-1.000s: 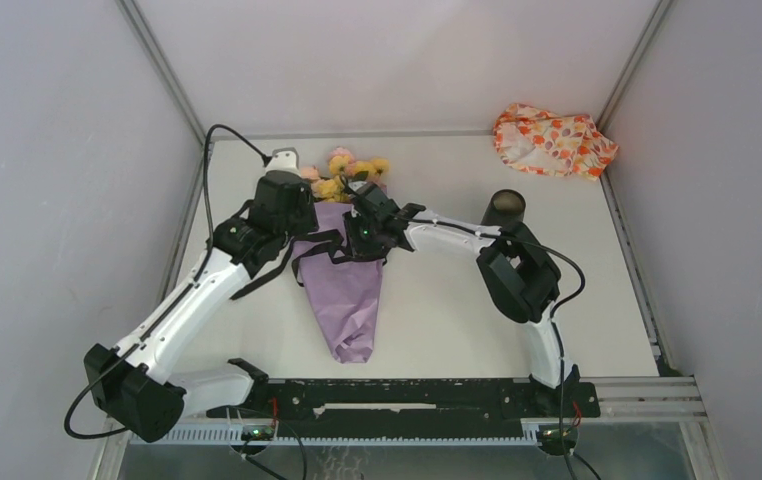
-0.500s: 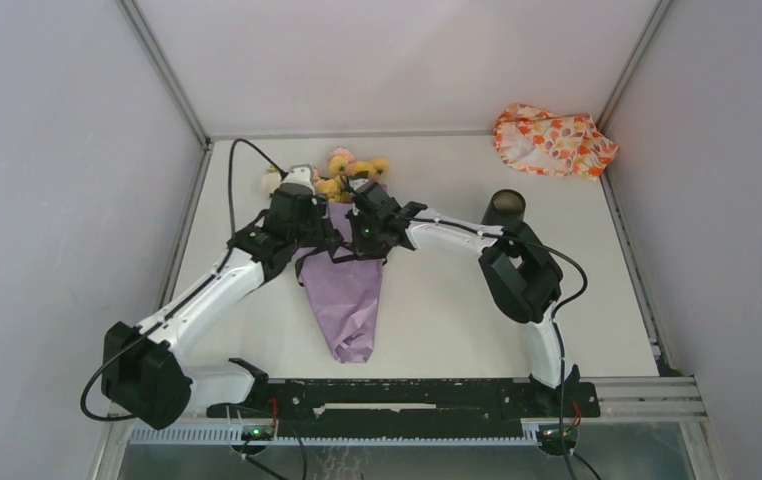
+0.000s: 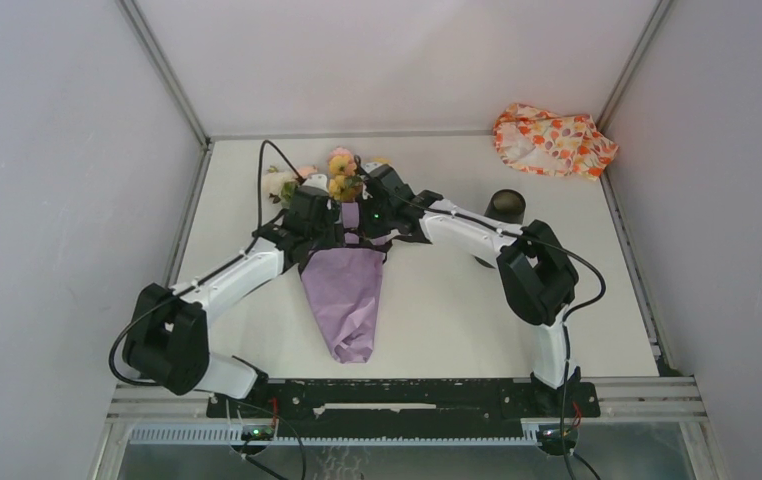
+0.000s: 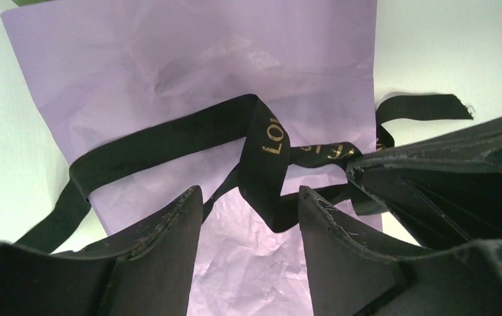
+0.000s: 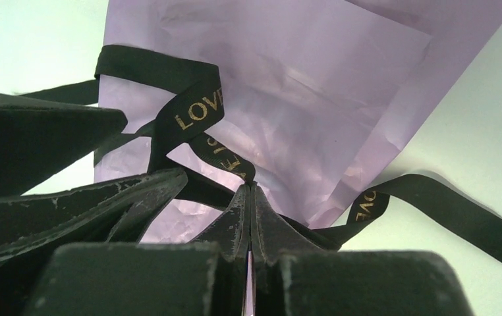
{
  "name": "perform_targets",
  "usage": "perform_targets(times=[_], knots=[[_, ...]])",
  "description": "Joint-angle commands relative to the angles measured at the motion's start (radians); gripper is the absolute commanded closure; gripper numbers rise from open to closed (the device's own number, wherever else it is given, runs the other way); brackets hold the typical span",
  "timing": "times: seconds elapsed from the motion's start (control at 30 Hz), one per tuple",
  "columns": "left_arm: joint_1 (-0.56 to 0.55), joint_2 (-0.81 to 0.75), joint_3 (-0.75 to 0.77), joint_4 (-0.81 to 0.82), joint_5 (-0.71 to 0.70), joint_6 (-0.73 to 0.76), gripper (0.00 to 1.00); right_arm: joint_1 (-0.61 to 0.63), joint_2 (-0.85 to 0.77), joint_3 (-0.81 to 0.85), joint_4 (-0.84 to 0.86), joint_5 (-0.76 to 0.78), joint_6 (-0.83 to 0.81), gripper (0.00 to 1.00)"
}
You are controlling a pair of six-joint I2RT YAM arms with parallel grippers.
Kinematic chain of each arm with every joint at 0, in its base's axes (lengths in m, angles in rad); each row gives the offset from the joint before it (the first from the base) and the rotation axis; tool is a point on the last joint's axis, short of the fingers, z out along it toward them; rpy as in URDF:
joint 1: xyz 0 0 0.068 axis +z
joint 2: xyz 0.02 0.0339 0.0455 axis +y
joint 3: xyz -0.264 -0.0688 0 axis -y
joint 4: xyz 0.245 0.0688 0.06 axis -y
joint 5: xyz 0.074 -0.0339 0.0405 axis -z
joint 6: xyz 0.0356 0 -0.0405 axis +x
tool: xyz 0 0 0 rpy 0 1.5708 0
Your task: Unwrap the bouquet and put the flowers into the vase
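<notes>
Pinching the black ribbon [image 5: 199,108] of the bouquet [image 3: 343,295] with the right gripper [image 5: 251,191], fingertips pressed together on it.

From above, shows only both arms meeting over the wide end of the lilac paper cone, flat on the table [image 3: 437,320] with its point toward the bases, the flowers [image 3: 341,176] poking out at the far end, and the vase [image 3: 505,206] upright well to the right, apart from it; hides the jaws. From the right wrist, reveals gold lettering on the ribbon and a strand caught at the very fingertips. From the left wrist, reveals the left gripper [image 4: 248,197] spread apart, straddling a slack ribbon strand without squeezing it, just beside the right gripper's tip.
</notes>
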Motion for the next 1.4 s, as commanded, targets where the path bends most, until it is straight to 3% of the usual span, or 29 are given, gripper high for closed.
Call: perform_targets(times=[0.0, 0.43, 0.6, 0.7, 0.77, 1.03, 1.37], knots=[[0.003, 0.013, -0.013, 0.051, -0.050, 0.035, 0.39, 0.002, -0.047, 0.026, 0.027, -0.021, -0.023, 1.00], [0.002, 0.051, -0.067, 0.085, -0.052, 0.043, 0.44, -0.011, -0.071, 0.032, 0.016, -0.015, -0.034, 1.00], [0.003, 0.088, -0.064, 0.108, -0.044, 0.051, 0.60, -0.011, -0.086, 0.031, 0.009, -0.017, -0.033, 1.00], [0.003, 0.115, -0.045, 0.111, -0.038, 0.052, 0.87, -0.009, -0.105, 0.026, 0.002, -0.012, -0.034, 0.99], [0.003, 0.110, -0.030, 0.105, -0.036, 0.047, 0.99, -0.009, -0.115, 0.025, -0.010, -0.002, -0.033, 0.98], [0.007, -0.006, 0.030, 0.016, -0.048, 0.034, 1.00, -0.008, -0.201, -0.045, -0.001, 0.025, -0.019, 0.82], [0.016, -0.087, 0.054, -0.027, -0.064, 0.021, 1.00, 0.039, -0.290, -0.109, 0.009, 0.047, -0.036, 0.77]])
